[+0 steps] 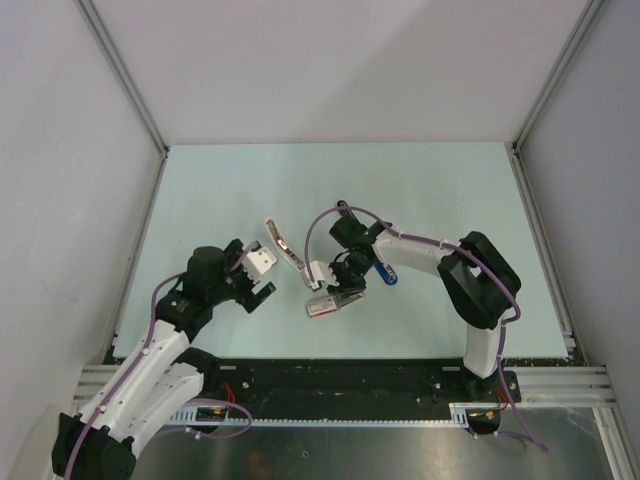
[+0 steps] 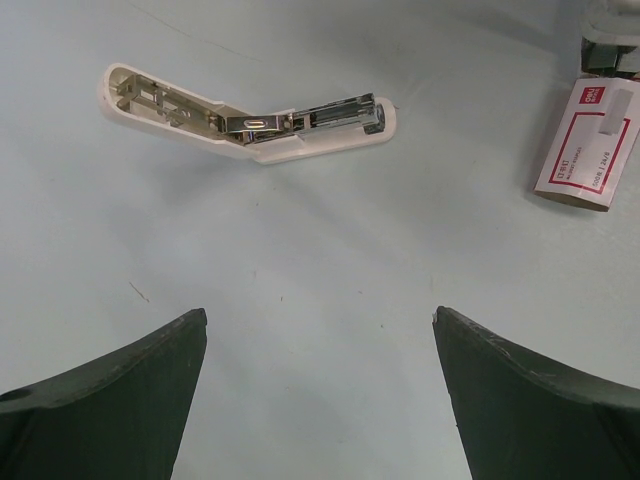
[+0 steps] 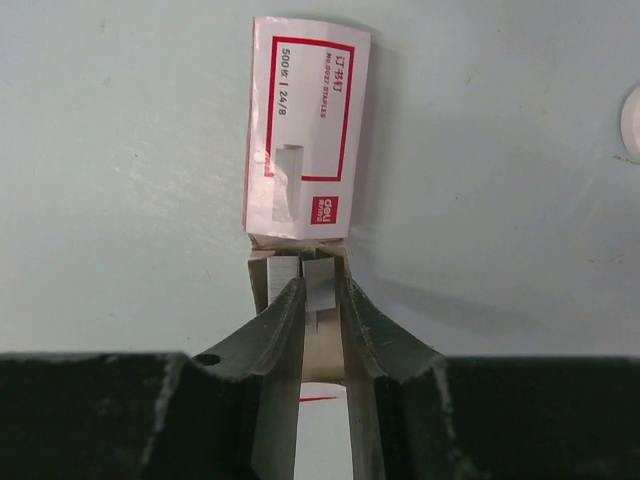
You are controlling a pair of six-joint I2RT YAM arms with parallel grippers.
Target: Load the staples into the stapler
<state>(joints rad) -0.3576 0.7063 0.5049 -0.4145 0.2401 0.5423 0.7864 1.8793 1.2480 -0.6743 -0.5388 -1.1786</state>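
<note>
An opened stapler with a pale shell and a bare metal magazine lies on the table; it also shows in the top view. The pink-and-white staple box lies in front of my right gripper, with its grey tray slid out toward it. The right fingers are closed narrowly on a silvery strip of staples in that tray. My left gripper is open and empty above bare table, short of the stapler. A small blue-and-black stapler-like object lies beside the right wrist.
The box lies right of the opened stapler, with the right gripper's tip at its slid-out tray. A white round thing shows at the right wrist view's edge. Grey walls and metal rails enclose the table.
</note>
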